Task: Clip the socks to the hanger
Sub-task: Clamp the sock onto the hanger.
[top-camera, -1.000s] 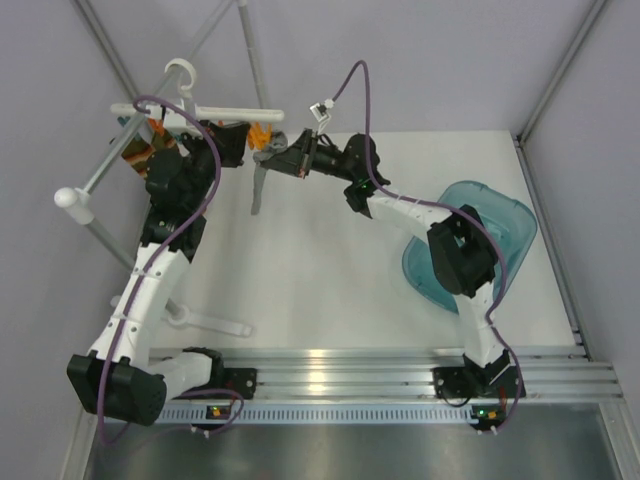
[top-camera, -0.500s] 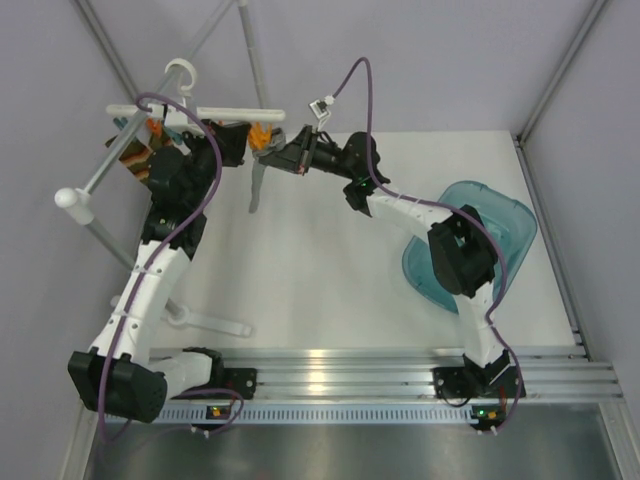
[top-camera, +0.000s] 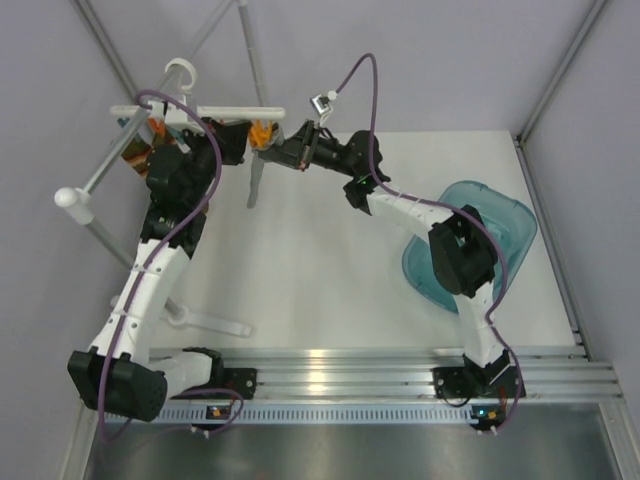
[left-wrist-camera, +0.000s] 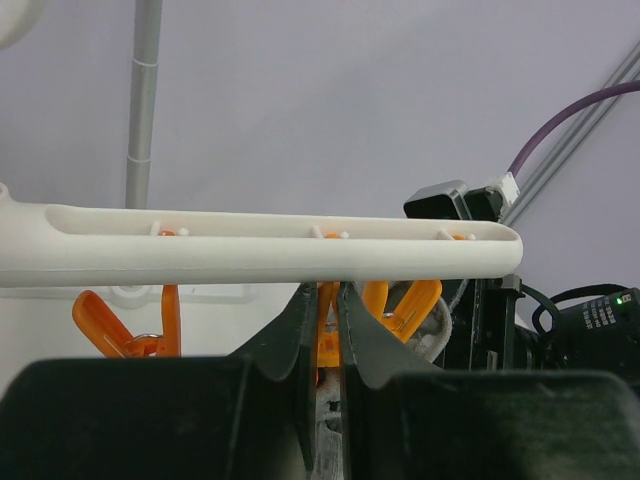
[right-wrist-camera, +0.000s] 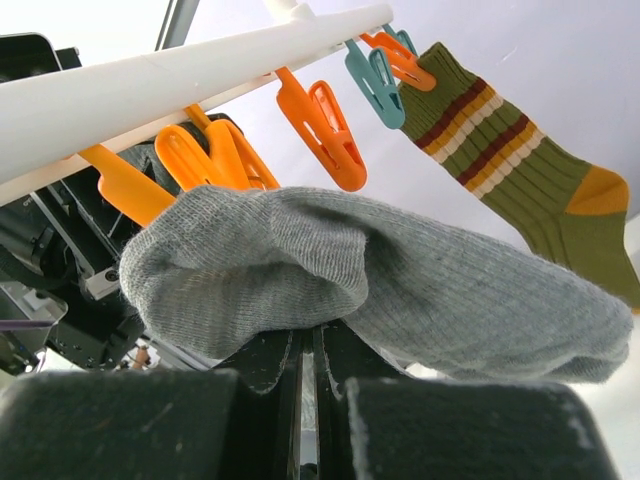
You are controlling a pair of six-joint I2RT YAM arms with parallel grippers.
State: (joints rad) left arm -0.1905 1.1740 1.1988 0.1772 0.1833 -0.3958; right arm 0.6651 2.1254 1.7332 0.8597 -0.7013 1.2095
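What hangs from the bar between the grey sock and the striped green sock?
An empty orange clip and a teal clip, in the right wrist view.

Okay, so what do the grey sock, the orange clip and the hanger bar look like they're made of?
Grey sock: soft knitted fabric, matte, with fine ribbing; the fibre itself can't be told.
Orange clip: likely moulded plastic, smooth with a slight sheen.
Hanger bar: probably white plastic, smooth and matte, with a moulded channel running along it.
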